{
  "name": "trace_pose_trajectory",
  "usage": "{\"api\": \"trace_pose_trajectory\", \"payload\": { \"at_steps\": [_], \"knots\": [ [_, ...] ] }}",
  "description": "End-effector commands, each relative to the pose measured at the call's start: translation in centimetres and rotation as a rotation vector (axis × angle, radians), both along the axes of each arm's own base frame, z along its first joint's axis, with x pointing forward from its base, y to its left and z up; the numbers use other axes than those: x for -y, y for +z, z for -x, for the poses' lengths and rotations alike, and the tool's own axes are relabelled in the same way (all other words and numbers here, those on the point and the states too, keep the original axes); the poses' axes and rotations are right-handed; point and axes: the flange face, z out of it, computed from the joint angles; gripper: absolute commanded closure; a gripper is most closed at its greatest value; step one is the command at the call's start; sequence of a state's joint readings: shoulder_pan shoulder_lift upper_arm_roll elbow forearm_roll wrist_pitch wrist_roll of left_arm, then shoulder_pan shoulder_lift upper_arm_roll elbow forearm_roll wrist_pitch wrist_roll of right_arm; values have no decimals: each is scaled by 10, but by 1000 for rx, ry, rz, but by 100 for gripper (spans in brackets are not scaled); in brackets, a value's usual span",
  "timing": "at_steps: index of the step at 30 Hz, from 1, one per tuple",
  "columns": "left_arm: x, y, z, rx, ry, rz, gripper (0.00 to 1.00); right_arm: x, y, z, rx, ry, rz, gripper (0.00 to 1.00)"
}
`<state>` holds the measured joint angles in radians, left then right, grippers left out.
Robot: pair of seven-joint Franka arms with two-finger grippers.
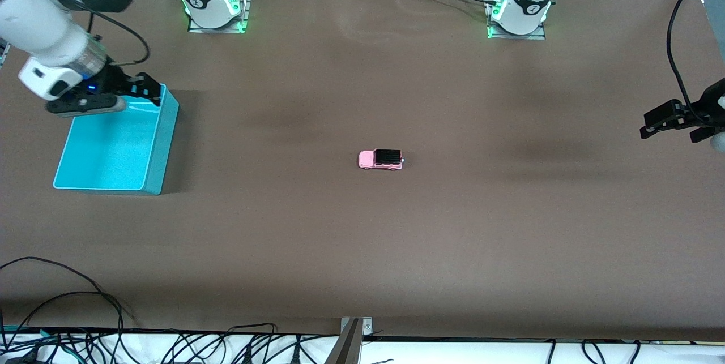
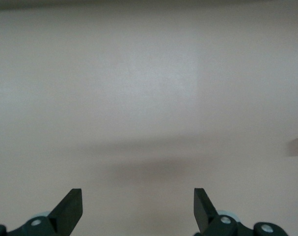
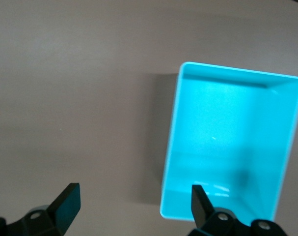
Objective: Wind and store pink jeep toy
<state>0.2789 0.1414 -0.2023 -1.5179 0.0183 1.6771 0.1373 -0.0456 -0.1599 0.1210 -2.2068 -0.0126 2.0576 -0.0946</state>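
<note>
Both end effectors spread wide, holding nothing: left end effector (image 1: pixel 671 126), right end effector (image 1: pixel 148 88).

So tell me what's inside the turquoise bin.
Nothing shows inside the turquoise bin: only its bare floor. In the front view the right tool covers one corner. The pink jeep toy sits on the table.

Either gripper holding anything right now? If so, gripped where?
Nothing held. Left gripper and right gripper are both open and empty; the pink jeep toy sits untouched on the table.

brown table (image 1: pixel 396 251), pink jeep toy (image 1: pixel 380 159), teal bin (image 1: pixel 161 143)
</note>
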Motion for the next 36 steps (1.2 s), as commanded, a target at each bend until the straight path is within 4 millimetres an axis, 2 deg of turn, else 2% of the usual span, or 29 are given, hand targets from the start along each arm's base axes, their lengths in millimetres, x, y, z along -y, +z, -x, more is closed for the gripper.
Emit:
{"api": "trace_pose_trajectory", "payload": {
  "at_steps": [1, 4, 7, 12, 15, 23, 29, 36],
  "knots": [
    [0, 3, 6, 3, 2, -18, 0, -13, -3, 14, 12, 26, 10, 0],
    [0, 4, 7, 5, 2, -19, 0, -12, -7, 17, -6, 29, 12, 0],
    [0, 3, 6, 3, 1, -18, 0, -11, -21, 23, -32, 25, 14, 0],
    [0, 3, 6, 3, 2, -18, 0, -12, -30, 23, -56, 20, 14, 0],
    [0, 3, 6, 3, 2, -18, 0, -21, -48, 21, -93, 33, 13, 0],
    [0, 3, 6, 3, 2, -18, 0, -71, -105, 15, -129, -146, 21, 0],
    [0, 3, 6, 3, 1, -18, 0, -101, -131, 14, -119, -239, 13, 0],
    [1, 4, 7, 3, 1, -19, 0, -134, -153, 14, -116, -464, -35, 0]
  ]
}}
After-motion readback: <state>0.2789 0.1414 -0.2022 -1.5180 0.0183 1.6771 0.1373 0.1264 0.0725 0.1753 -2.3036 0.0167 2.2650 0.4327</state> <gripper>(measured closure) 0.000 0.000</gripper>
